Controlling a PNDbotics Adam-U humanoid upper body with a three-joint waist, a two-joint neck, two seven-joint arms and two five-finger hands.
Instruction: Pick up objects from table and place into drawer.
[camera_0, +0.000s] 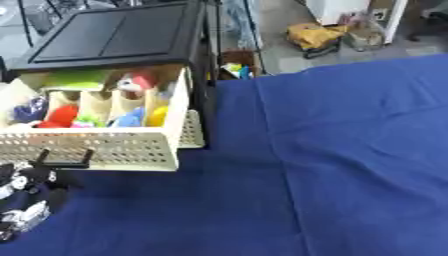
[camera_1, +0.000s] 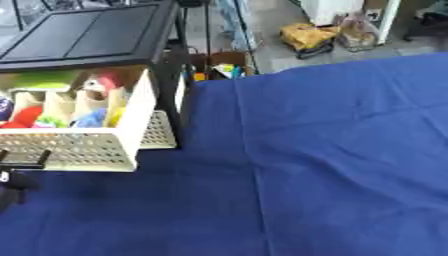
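A cream perforated drawer (camera_0: 105, 147) stands pulled out of a black cabinet (camera_0: 122, 37) at the upper left. Inside it lie several colourful things: a green one (camera_0: 77, 78), a red and white one (camera_0: 136, 82), a red one (camera_0: 61, 115), a blue one (camera_0: 129, 120) and a yellow one (camera_0: 157, 116). My left hand (camera_0: 22, 197) shows at the lower left edge, just below the drawer's front and its black handle (camera_0: 63, 161); its fingers are blurred. The right hand shows in no view.
A blue cloth (camera_0: 350, 165) covers the table, with creases running down its middle. Beyond the far edge are a floor, a yellow bag (camera_0: 313, 36) and a small box of items (camera_0: 236, 67) beside the cabinet.
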